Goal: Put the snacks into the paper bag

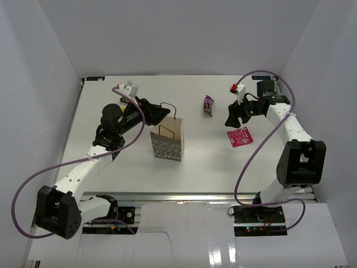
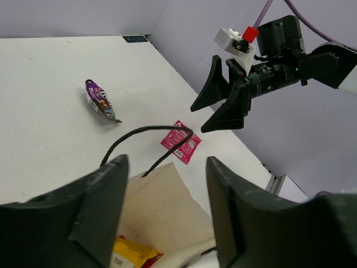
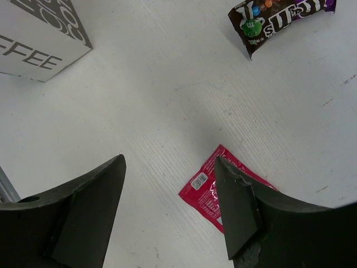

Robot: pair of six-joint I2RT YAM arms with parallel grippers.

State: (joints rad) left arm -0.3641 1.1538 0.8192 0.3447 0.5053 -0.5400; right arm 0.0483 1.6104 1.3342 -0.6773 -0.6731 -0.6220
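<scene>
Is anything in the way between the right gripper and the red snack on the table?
No, nothing visible is. The right gripper is open, and the red snack lies flat just by its fingers. The purple snack and the paper bag sit well off to the sides.

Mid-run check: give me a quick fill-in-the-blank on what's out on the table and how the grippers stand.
1. Outside the paper bag, ___ snacks lie on the table.
2. The red packet lies nearer the ___ arm than the purple packet does.
3. The left wrist view shows a ___ packet inside the bag.
4. The left gripper and right gripper are both ___.

Missing words: two; right; yellow; open.
</scene>
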